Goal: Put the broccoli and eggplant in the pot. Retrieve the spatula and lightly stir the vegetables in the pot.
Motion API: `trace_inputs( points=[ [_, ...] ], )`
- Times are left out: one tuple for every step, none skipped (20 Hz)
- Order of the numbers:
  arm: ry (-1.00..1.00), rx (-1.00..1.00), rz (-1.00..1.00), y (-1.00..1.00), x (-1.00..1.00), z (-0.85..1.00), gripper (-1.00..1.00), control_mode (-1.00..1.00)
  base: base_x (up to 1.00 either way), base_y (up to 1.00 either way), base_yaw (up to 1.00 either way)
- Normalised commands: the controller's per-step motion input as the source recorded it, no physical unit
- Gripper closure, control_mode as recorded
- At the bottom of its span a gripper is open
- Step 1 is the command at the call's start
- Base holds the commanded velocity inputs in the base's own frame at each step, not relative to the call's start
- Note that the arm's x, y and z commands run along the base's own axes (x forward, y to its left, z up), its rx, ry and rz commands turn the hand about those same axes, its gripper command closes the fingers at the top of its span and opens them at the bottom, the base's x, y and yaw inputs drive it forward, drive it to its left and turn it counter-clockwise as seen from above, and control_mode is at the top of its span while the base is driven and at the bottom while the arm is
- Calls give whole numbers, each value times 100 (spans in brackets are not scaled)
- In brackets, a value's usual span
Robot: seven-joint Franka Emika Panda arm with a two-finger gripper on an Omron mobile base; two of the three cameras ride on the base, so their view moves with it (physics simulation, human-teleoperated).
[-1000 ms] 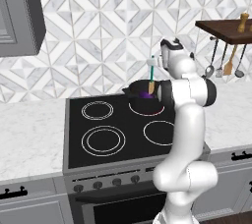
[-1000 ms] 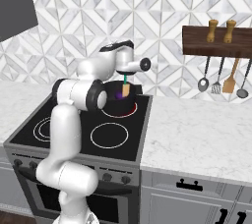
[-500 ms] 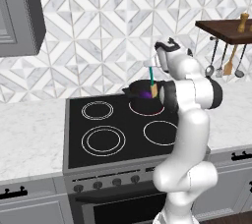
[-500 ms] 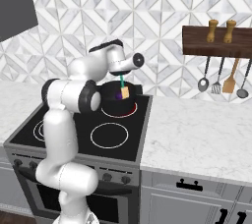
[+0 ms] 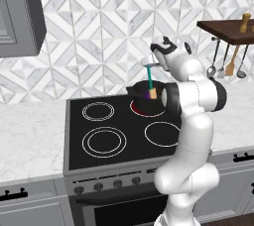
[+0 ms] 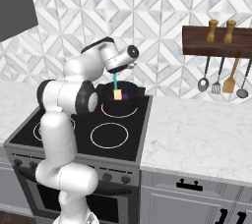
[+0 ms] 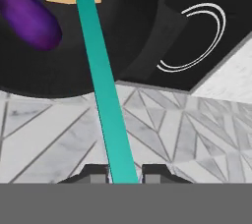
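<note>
I judge the loading done; the eggplant [image 7: 29, 14] lies in the pot [image 7: 142, 46] on the stove's back burner, with a green scrap at the frame's top edge that is probably the broccoli; stirring remains. My claw [image 7: 124, 175] pinches the teal handle of the spatula [image 7: 101, 75], blade down inside the pot; since a second ago the arm has swung left and the spatula with it.
</note>
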Motion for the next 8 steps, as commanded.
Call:
trace_inputs(
  points=[
    [8,7,0,0,11,-20,100,-100,0,0,0],
    [4,7,0,0,23,-16,100,-100,0,0,0],
    [2,7,0,0,18,-23,100,-100,0,0,0],
    [0,6,2,0,1,-20,100,-100,0,0,0],
    [0,6,2,-9,0,-21,100,-100,0,0,0],
    [0,7,1,-15,0,-26,100,-100,0,0,0],
    [0,6,1,-14,0,-29,100,-100,0,0,0],
    [0,4,1,-12,0,-32,100,-100,0,0,0]
  ],
)
